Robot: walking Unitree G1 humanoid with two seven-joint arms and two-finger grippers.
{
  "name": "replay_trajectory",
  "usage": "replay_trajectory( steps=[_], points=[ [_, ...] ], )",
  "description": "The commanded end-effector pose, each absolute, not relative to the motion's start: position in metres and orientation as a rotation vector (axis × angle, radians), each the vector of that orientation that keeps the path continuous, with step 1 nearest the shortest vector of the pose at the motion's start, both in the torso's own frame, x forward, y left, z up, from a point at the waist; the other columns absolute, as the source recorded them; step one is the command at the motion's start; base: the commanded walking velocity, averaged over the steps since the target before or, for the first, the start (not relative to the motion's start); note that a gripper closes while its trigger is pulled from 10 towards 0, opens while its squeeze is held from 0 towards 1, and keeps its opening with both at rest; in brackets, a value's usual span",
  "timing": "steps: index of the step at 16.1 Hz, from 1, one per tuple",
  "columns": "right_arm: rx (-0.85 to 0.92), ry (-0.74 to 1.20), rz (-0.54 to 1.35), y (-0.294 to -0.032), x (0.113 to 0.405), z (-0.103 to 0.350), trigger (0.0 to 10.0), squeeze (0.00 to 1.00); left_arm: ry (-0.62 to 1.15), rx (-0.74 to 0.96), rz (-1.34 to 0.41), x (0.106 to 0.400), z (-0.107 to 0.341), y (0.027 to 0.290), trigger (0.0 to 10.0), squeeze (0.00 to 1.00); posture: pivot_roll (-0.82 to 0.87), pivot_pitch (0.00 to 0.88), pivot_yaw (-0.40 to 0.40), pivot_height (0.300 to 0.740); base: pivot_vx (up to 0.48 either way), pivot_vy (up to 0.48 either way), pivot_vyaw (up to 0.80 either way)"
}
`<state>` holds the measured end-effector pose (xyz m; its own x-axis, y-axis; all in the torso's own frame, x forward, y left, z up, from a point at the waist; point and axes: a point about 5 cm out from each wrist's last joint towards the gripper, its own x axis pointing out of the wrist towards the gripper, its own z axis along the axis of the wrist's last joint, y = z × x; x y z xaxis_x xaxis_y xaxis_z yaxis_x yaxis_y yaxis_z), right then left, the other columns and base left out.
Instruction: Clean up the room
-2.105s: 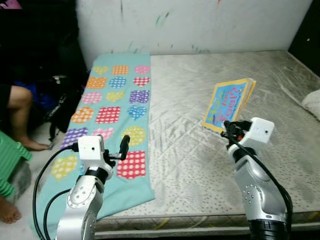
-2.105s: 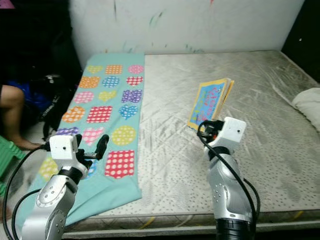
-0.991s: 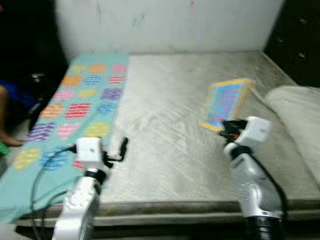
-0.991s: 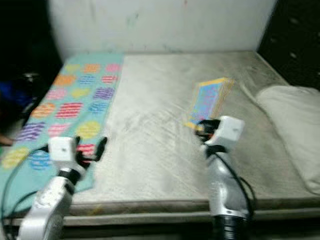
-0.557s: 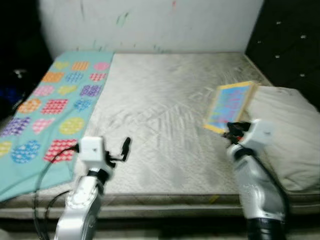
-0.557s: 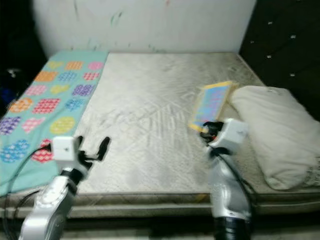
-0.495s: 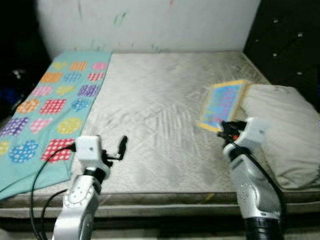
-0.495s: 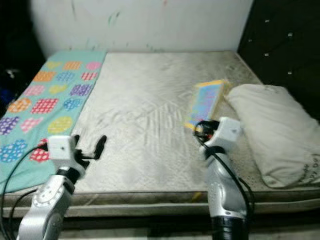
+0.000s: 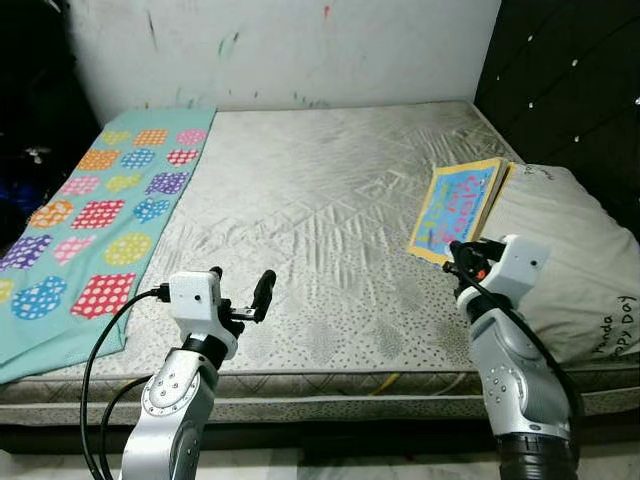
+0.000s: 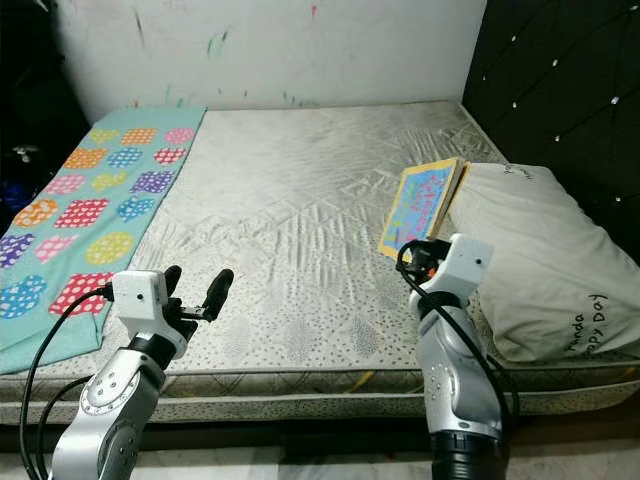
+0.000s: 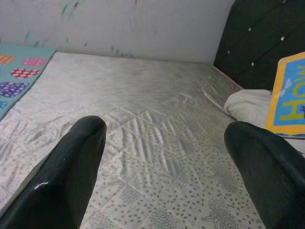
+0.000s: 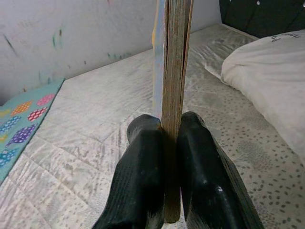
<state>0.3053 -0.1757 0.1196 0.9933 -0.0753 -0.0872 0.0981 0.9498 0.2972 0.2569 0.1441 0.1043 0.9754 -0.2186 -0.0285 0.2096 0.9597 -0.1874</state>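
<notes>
A thin children's book (image 9: 459, 207) with a blue and yellow cover stands upright above the bare mattress (image 9: 320, 200), pinched at its lower edge. My right gripper (image 9: 455, 260) is shut on it; the right wrist view shows the book's edge (image 12: 174, 71) squeezed between both fingers (image 12: 143, 186). My left gripper (image 9: 240, 305) hovers open over the mattress's front left part, holding nothing. Its two fingertips (image 11: 81, 157) stand wide apart in the left wrist view.
A white pillow (image 9: 575, 260) lies on the mattress at the right, just behind the book. A teal blanket (image 9: 90, 215) with coloured hearts and circles covers the left strip. A dark padded headboard (image 9: 570, 80) rises at the right, a marked white wall behind.
The camera has swung to the right: the blanket slid left, and the pillow and headboard came into view. The right gripper keeps the book; the left stays open.
</notes>
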Motion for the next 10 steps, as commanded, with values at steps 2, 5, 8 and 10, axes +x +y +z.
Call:
replay_trajectory(
  steps=[2,5,8,10],
  points=[
    [0.302,-0.005,-0.047,-0.165,0.313,0.137,10.0,0.0,0.03,-0.178,-0.218,0.259,0.108,0.146,10.0,0.0,-0.1,0.0,0.026,0.74,0.351,0.0,0.0],
    [0.296,-0.008,-0.044,-0.165,0.313,0.136,10.0,0.0,0.025,-0.175,-0.219,0.26,0.108,0.147,10.0,0.0,-0.1,0.0,0.025,0.74,0.356,0.0,0.0],
    [0.15,-0.032,-0.017,-0.167,0.308,0.133,10.0,0.0,0.032,-0.165,-0.207,0.258,0.106,0.149,10.0,0.0,-0.1,0.0,0.024,0.74,0.344,0.0,0.0],
    [-0.01,-0.06,-0.005,-0.171,0.302,0.127,10.0,0.0,0.042,-0.138,-0.181,0.256,0.103,0.155,10.0,0.0,-0.1,0.0,0.023,0.74,0.126,0.0,0.0]
  ],
)
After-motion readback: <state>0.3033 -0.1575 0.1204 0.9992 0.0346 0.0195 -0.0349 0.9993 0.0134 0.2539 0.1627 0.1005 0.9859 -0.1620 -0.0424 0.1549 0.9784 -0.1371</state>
